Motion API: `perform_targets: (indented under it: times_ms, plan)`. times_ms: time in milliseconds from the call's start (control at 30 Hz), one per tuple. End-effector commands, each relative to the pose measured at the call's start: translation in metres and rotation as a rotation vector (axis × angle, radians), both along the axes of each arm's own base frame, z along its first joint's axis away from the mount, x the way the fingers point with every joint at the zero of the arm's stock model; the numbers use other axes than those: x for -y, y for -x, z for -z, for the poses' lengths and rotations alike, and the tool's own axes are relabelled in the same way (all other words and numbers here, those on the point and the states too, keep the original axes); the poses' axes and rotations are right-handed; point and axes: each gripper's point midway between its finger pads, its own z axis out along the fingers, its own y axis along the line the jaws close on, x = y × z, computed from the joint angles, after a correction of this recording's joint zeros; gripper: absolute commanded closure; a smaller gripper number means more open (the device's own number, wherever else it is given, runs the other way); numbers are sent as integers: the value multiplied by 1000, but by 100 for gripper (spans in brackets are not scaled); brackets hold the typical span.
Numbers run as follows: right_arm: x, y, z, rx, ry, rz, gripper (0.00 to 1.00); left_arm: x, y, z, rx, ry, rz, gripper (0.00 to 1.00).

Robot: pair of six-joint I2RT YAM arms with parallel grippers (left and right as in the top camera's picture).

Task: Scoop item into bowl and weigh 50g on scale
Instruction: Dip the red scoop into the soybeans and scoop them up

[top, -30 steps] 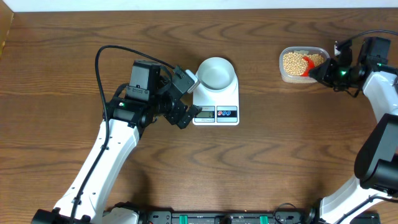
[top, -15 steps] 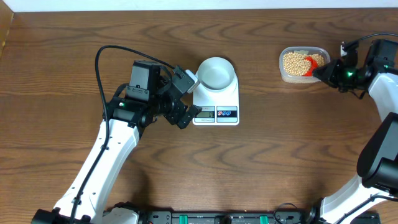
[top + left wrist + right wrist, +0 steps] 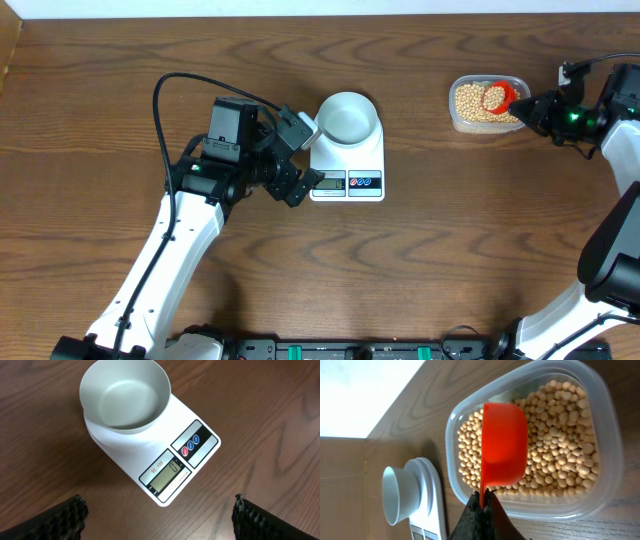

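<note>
The left gripper (image 3: pixel 303 160) sits on the bench's left half, just beside the scale's (image 3: pixel 345 160) left side. Its jaws are spread wide, one finger (image 3: pixel 60 520) at each lower corner of the wrist view, and it holds nothing and touches nothing.

The scale lies near the bench's middle with its long axis running near to far. Its display and three buttons are at the near end, and the display shows a single digit that looks like 0. The bowl (image 3: pixel 347 115) stands upright on the far end of the scale, with no beans in it.

Toward the far right corner, the right gripper (image 3: pixel 482 502) is clamped shut on the handle of a red scoop (image 3: pixel 504 445). The scoop's long axis runs left to right, with the handle toward the right edge and the cup out over the tub (image 3: pixel 607 420) of beans (image 3: pixel 555 450). From overhead, tan shows inside the cup's rim. I cannot tell whether the cup touches the beans
</note>
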Motion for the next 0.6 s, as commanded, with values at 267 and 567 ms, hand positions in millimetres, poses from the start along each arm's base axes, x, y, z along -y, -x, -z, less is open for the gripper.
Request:
perform_targets:
  times_ms: [267, 567]
  plan:
    - [-4, 1, -17, 55, -135, -33, 99, 1, 2, 3, -3, -1, 11, 5]
    - [-13, 0, -33, 118, -204, -85, 99, 1, 2, 3, -3, -1, 11, 5]
